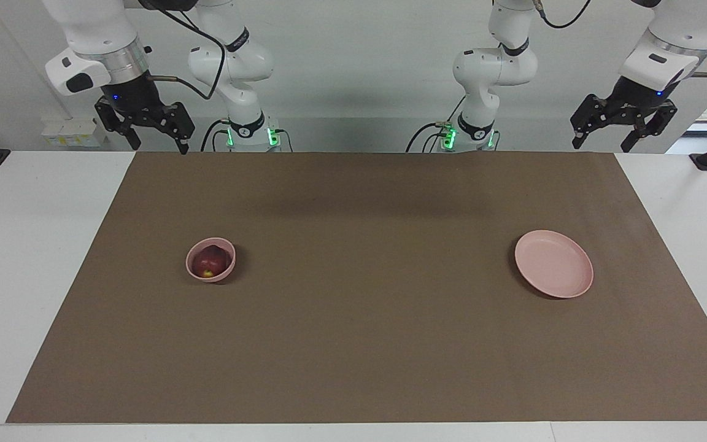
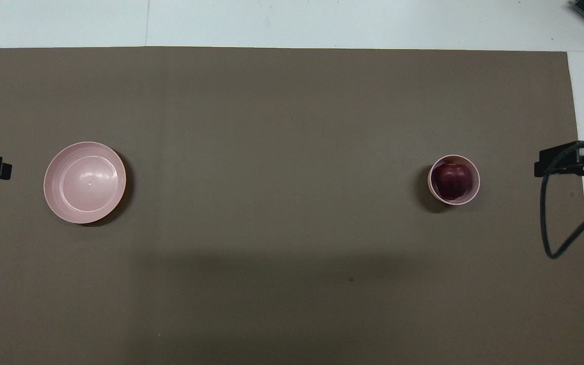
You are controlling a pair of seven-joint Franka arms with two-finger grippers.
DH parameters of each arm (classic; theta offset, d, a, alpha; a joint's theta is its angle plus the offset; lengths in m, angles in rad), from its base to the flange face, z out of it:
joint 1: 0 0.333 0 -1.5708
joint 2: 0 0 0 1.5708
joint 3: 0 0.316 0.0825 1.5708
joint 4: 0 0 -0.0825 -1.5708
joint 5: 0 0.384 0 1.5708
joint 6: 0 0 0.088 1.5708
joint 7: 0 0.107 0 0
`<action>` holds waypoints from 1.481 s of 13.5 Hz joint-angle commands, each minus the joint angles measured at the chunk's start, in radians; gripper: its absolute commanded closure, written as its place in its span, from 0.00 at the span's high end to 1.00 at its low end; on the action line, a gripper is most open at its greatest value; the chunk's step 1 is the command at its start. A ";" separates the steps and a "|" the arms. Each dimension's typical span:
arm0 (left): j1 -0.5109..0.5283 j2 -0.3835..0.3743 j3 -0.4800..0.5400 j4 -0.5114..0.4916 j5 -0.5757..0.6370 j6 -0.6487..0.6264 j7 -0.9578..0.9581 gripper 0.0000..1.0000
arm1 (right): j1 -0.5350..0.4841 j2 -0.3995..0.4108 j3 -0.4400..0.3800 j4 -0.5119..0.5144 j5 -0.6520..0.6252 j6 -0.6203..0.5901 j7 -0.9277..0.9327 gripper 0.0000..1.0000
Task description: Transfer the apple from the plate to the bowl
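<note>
The dark red apple (image 1: 209,263) lies inside the small deep pink bowl (image 1: 223,275), which stands on the brown mat toward the right arm's end of the table. In the overhead view the apple (image 2: 452,181) fills most of the bowl (image 2: 457,202). The wide pink plate (image 1: 553,264) lies empty toward the left arm's end, also seen in the overhead view (image 2: 85,182). My right gripper (image 1: 157,144) hangs open and empty, raised over the right end of the mat. My left gripper (image 1: 603,142) hangs open and empty at the same height at its own end.
A brown mat (image 1: 353,344) covers most of the white table (image 1: 22,258). A black cable (image 2: 550,218) loops down from the right arm at the mat's edge. Bowl and plate stand far apart.
</note>
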 commanded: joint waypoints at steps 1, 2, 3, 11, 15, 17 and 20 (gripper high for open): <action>-0.003 -0.023 -0.005 -0.029 0.013 0.014 -0.010 1.00 | -0.010 -0.003 0.005 -0.007 0.011 0.002 -0.029 1.00; -0.003 -0.024 -0.005 -0.029 0.011 0.014 -0.010 1.00 | -0.008 -0.006 0.011 -0.001 0.002 -0.009 -0.064 1.00; 0.000 -0.024 -0.003 -0.029 0.011 0.009 -0.013 1.00 | -0.008 -0.014 0.013 0.007 -0.003 -0.024 -0.075 1.00; 0.003 -0.024 0.003 -0.029 0.022 0.009 -0.012 1.00 | -0.020 -0.088 -0.001 -0.042 0.015 -0.006 -0.107 1.00; 0.005 -0.026 0.003 -0.029 0.022 0.009 -0.007 1.00 | -0.020 -0.085 0.000 -0.038 0.020 -0.016 -0.110 1.00; 0.005 -0.023 0.003 -0.025 0.022 0.017 -0.007 1.00 | -0.020 -0.086 0.000 -0.038 0.020 -0.016 -0.110 1.00; 0.005 -0.023 0.000 -0.025 0.022 0.018 -0.005 1.00 | -0.020 -0.086 0.000 -0.038 0.020 -0.016 -0.110 1.00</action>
